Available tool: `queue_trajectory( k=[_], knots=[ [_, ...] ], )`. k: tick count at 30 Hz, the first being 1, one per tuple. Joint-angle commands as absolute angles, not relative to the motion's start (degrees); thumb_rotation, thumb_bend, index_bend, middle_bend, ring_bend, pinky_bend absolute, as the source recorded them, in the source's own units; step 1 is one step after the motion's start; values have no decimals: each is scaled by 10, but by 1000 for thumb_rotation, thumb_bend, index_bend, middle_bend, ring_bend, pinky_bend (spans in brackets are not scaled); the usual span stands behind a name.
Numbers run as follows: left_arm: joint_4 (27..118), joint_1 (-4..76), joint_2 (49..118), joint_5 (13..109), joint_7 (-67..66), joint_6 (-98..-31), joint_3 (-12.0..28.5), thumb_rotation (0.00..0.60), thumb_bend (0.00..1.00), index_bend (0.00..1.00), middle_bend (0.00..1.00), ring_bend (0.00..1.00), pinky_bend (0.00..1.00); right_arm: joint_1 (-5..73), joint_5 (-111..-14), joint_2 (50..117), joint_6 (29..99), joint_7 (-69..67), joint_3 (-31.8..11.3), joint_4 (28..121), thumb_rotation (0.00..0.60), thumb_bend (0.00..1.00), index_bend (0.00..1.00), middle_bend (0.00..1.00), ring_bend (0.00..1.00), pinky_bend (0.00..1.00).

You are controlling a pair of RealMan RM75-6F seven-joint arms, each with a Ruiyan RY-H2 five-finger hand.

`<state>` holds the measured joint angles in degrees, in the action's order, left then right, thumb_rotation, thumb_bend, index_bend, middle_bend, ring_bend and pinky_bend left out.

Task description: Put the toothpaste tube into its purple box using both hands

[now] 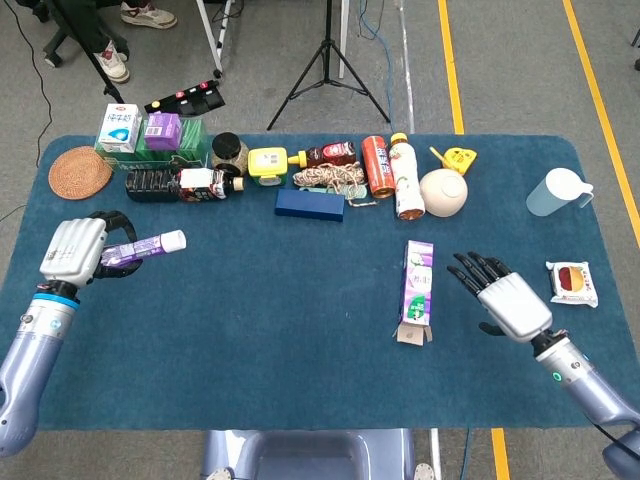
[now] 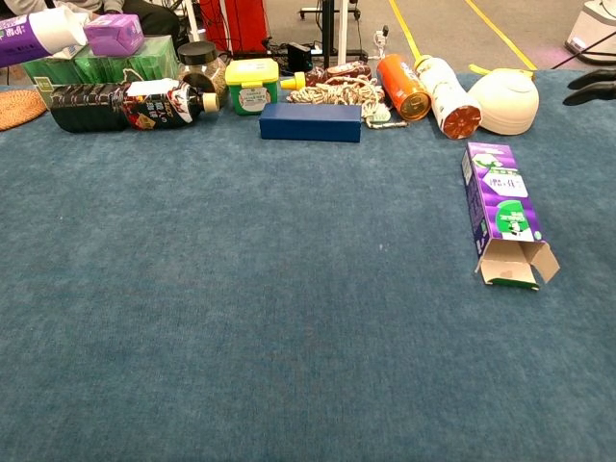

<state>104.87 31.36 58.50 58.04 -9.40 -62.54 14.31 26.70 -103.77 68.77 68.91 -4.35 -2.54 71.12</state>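
Nearest the front edge of the blue bench (image 1: 300, 330), on the right side, the right robot hand (image 1: 503, 297) hovers released, fingers spread and grasping nothing; its dark fingertips (image 2: 589, 86) show at the right border of the chest view. Just to its left lies the purple box (image 1: 418, 290), flat on the cloth with its length running front to back and its open flaps (image 2: 520, 263) turned toward the front edge. A small snack packet (image 1: 572, 282) sits near the right edge. Over the left side, well apart from the box, the left robot hand (image 1: 80, 252) grasps the tube (image 1: 148, 245), held roughly level above the cloth with its white cap pointing toward the middle of the bench (only the tube's tip shows in the chest view, at the top left corner). Farther back a row of goods runs along the far edge: a woven mat (image 1: 80, 171) at the left, a dark bottle (image 1: 185, 184) on its side, a yellow tub (image 1: 268, 165), a navy box (image 1: 309, 204), a coil of rope (image 1: 330, 178), an orange can (image 1: 378, 165), a pale bottle (image 1: 406, 180), and a bowl (image 1: 444, 192). A clear jug (image 1: 557, 191) stands toward the far right corner.
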Motion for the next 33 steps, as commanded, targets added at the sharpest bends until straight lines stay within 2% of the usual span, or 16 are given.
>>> queue_trajectory(
  k=[1,9,21,27,33],
  knots=[
    [1046,313,582,581,-89,-624,144,600,265,566,399,334,614,301,-1080,747,716,-61,-20,622,600,0,34,30,30,200],
    [1021,310,583,579,-62,-611,140,600,265,566,398,334,614,359,-1104,812,692,-64,-5,546,600,0,31,32,42,220],
    [994,305,583,587,-28,-601,138,600,266,566,399,334,614,367,-1083,851,686,-53,18,554,600,0,26,24,42,222],
    [990,304,585,588,-16,-598,138,600,265,566,399,334,614,376,-1054,880,675,-39,3,592,600,0,26,20,39,223],
    [979,303,586,587,-6,-592,138,600,265,566,398,334,614,400,-1008,947,624,16,-28,592,600,0,26,19,37,223]
  ],
)
